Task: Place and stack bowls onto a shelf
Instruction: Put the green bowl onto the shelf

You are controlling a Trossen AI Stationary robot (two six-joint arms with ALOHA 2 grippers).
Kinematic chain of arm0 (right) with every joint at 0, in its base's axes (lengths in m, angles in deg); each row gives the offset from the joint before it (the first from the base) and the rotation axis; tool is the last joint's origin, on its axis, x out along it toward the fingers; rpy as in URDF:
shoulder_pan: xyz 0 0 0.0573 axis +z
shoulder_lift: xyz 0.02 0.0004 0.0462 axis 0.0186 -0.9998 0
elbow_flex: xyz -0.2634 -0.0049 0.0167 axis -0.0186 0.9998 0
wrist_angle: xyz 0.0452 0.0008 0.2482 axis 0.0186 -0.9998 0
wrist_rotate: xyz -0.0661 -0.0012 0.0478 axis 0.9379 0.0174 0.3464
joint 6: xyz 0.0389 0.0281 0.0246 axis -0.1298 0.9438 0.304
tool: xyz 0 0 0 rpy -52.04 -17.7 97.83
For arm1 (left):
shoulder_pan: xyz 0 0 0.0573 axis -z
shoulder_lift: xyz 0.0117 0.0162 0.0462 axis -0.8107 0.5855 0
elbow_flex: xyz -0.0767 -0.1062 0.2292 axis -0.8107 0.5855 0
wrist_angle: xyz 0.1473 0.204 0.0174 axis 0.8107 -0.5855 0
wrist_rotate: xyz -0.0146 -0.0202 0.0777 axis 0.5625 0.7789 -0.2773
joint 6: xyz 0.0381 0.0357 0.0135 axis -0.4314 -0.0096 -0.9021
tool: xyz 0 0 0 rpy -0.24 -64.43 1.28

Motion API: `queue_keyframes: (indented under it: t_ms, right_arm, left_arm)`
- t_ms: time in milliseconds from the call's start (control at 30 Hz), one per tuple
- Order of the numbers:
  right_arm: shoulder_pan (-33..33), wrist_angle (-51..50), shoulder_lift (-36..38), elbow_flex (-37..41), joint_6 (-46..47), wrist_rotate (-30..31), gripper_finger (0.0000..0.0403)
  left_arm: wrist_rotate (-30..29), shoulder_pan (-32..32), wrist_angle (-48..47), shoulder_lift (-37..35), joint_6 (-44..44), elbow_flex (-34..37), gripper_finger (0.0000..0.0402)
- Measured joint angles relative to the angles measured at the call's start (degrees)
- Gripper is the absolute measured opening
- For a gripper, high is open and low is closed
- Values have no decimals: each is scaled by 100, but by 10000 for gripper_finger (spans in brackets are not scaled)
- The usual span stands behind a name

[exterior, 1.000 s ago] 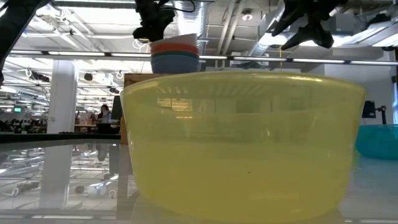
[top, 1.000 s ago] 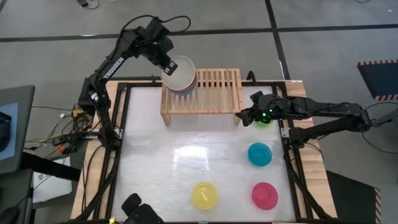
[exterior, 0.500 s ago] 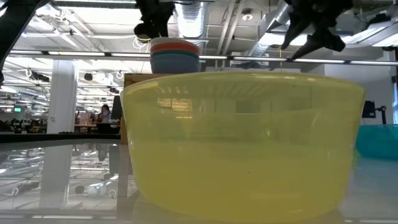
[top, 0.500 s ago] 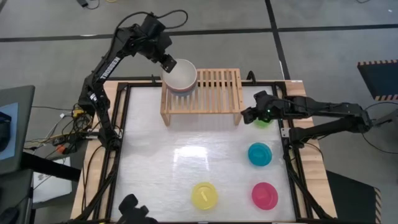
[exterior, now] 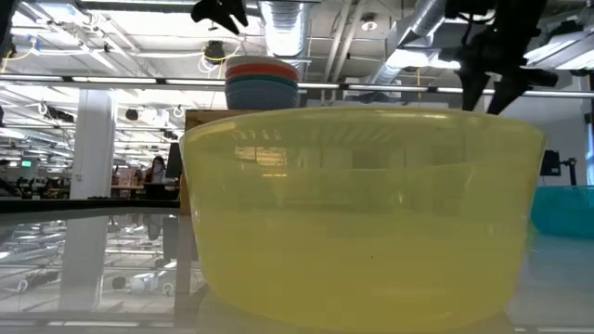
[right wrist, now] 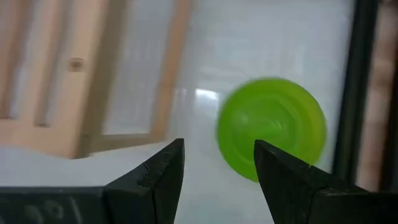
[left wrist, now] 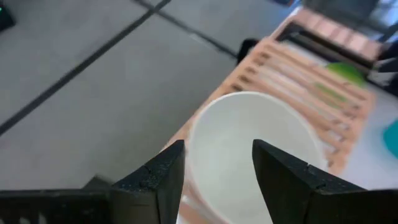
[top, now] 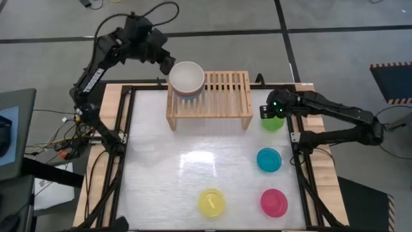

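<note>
A stack of larger bowls, cream white on top (top: 187, 77), stands on the left end of the light-wood shelf (top: 219, 96); in the low view the stack (exterior: 262, 82) shows white, red, teal and blue. My left gripper (top: 166, 63) is open and empty, just off the stack's far-left side (left wrist: 217, 168). My right gripper (top: 267, 111) is open, pointing down over the lime green bowl (right wrist: 272, 127), which stands rim up on the table right of the shelf. The cyan (top: 268, 159), magenta (top: 273, 202) and yellow (top: 212, 202) bowls stand rim up on the table.
The yellow bowl (exterior: 362, 213) fills the low view and hides most of the table. The shelf's right leg (right wrist: 93, 74) stands close to the green bowl. The black table frame (top: 297, 138) runs just right of the green and cyan bowls.
My left gripper has drawn back from the white bowl's rim, up and toward the far left, leaving the stack on the shelf. My right gripper has gone toward the table's right edge, from beside the shelf's right leg to over the green bowl, and has tipped to point down.
</note>
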Motion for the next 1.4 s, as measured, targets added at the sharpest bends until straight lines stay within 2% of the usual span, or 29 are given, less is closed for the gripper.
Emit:
queue_keyframes:
  t_ms: [67,167,233,333,433,533,733,967,1100,1267,1333,1400]
  right_arm:
    - [-198,-256,-2,0,4,-62,216]
    - [-392,-478,10,125,54,-77,212]
    - [-472,-435,38,379,100,-195,209]
    - [-646,-266,57,894,154,-427,203]
    - [-932,118,32,1454,154,-570,197]
    - [-1254,297,-2,1892,157,-710,192]
    - [-1790,587,5,2388,147,-729,191]
    - [-2553,1581,2,2827,-210,-834,184]
    - [-2848,1759,0,3019,-315,-840,140]
    - [-2913,1878,38,2961,-550,-1006,33]
    - [-2832,1829,160,2754,-644,-927,22]
    - [-2738,1629,316,2429,-639,-575,25]
  left_arm:
    - [50,139,642,-451,76,848,171]
    - [-1,404,2264,-1478,396,2721,171]
    - [15,492,3419,-2281,656,4049,171]
    - [18,561,4812,-3376,1039,5683,171]
    - [85,668,5621,-4189,1351,6831,171]
    - [93,881,5726,-4710,1518,7573,171]
    - [-199,1387,5737,-5216,1793,8322,171]
    - [-597,1804,5717,-5195,1836,8446,171]
    - [-607,1905,5701,-5169,1836,8446,171]
    - [-675,2040,5690,-5163,1766,8446,171]
    - [-725,2081,5688,-5163,1706,8446,171]
    - [-733,2107,5688,-5163,1649,8446,171]
